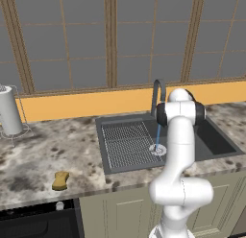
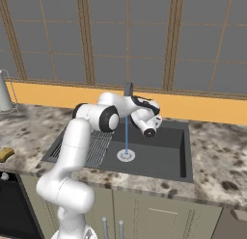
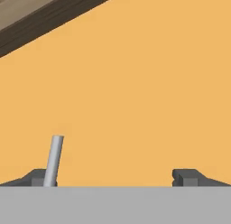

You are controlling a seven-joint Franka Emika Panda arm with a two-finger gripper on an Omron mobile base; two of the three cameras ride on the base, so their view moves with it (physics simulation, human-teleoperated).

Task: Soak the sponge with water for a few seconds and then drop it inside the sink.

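Sponge (image 1: 60,180) lies on the desk (image 1: 43,155) well left of the sink (image 1: 120,170), while our fingers (image 3: 115,178) gape wide and empty above the basin, so a long reach risks nudging it off the edge.

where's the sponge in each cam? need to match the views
Left base view: sponge lies on the counter near its front edge, lower left, left of the sink.
Right base view: sponge at the far left edge, partly cut off.
Hand view: faces the orange wall; no sponge.
Shared landmark: the water stream falling onto the drain.
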